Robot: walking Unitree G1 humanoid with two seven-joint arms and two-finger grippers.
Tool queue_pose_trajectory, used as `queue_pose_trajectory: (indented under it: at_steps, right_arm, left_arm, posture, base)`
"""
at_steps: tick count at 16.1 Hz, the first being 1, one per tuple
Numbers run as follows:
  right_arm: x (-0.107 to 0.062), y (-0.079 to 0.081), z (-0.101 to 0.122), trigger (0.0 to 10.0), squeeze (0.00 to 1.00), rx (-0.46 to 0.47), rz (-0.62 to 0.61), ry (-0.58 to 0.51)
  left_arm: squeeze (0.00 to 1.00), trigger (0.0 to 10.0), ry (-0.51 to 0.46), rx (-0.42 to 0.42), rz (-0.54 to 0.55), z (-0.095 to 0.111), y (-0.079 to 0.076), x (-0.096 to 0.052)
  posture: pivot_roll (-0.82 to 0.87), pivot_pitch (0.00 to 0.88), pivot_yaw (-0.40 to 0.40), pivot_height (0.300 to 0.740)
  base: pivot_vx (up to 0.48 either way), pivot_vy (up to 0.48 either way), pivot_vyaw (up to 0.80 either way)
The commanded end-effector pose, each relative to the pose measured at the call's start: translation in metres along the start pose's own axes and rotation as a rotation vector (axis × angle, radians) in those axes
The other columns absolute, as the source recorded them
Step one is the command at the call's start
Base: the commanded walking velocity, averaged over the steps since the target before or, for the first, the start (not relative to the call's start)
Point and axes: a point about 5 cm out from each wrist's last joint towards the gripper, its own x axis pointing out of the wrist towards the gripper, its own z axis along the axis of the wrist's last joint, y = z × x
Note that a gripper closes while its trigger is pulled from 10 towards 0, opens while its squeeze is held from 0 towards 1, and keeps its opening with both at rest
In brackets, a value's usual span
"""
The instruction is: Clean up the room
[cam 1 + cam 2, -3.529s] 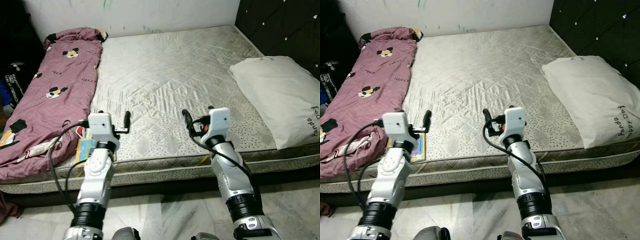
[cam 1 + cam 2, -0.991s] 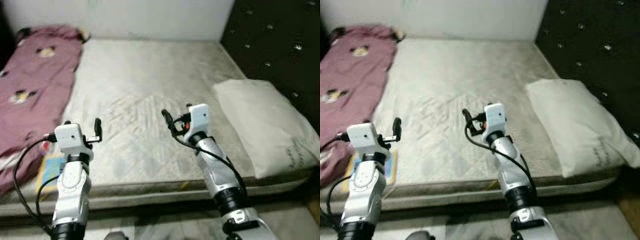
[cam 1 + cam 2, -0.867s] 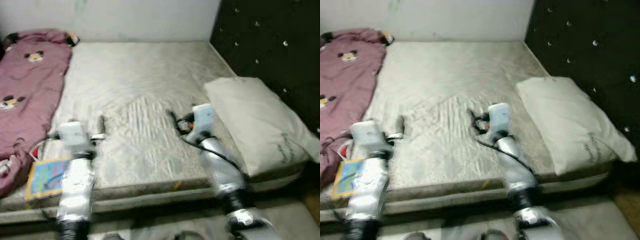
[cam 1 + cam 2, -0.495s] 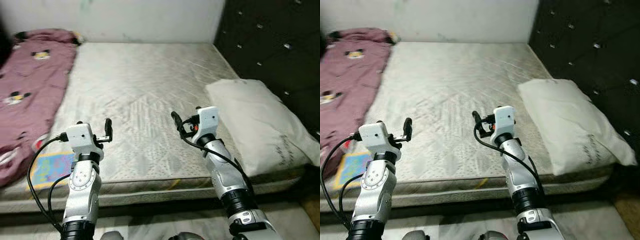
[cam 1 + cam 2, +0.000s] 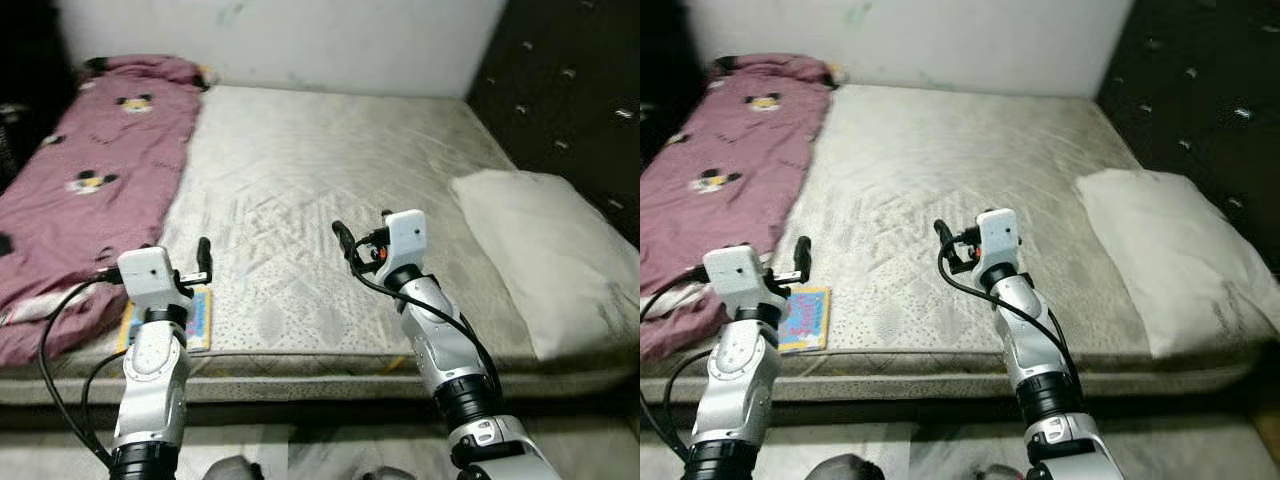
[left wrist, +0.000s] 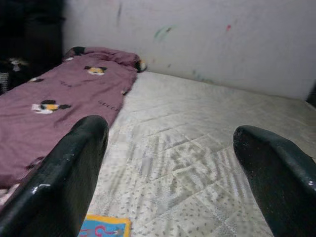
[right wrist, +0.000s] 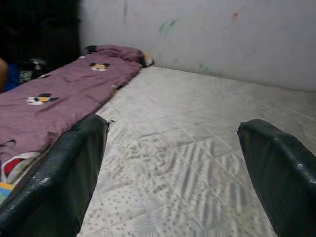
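Both grippers, left (image 5: 203,262) and right (image 5: 340,240), hover spread over the mattress (image 5: 330,180) between blanket (image 5: 90,190), perhaps-a-book (image 5: 805,317) and pillow (image 5: 555,255).

bare quilted mattress (image 5: 330,200) with no sheet. a maroon mickey-print blanket (image 5: 90,190) runs down its left side, a white pillow (image 5: 560,255) sits on the right by the dark headboard, and a colourful little book (image 5: 805,318) lies at the front edge beside the blanket.
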Motion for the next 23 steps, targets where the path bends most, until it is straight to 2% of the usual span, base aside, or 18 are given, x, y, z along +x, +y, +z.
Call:
queue_pose_trajectory:
  at_steps: [1,9,13,23]
  right_arm:
    - [-0.0009,-0.0034,-0.0034,10.0,0.0,-0.003,-0.001,0.027]
    - [-0.0007,-0.0005,-0.0056,10.0,0.0,0.002,0.03,0.045]
    - [-0.0005,0.0009,-0.0037,10.0,0.0,-0.021,0.045,0.034]
    - [0.0011,-0.0013,-0.0036,10.0,0.0,-0.02,0.027,0.041]
  left_arm:
    - [0.0,10.0,0.007,-0.01,-0.017,-0.0012,-0.0066,0.0001]
    - [0.0,10.0,0.011,-0.022,-0.008,-0.0029,-0.0074,-0.0017]
    - [0.0,10.0,-0.022,-0.05,-0.058,0.0014,-0.0119,-0.0039]
    - [0.0,10.0,-0.029,-0.049,-0.069,0.0033,-0.0123,-0.0015]
  posture:
    - [0.01,0.0,-0.046,0.74]
    - [0.01,0.0,-0.053,0.74]
    - [0.01,0.0,-0.054,0.74]
    - [0.0,0.0,-0.049,0.74]
  base:
    - [0.0,0.48,0.0]
    - [0.0,0.457,0.0]
    - [0.0,0.0,0.0]
    - [0.361,0.0,0.0]
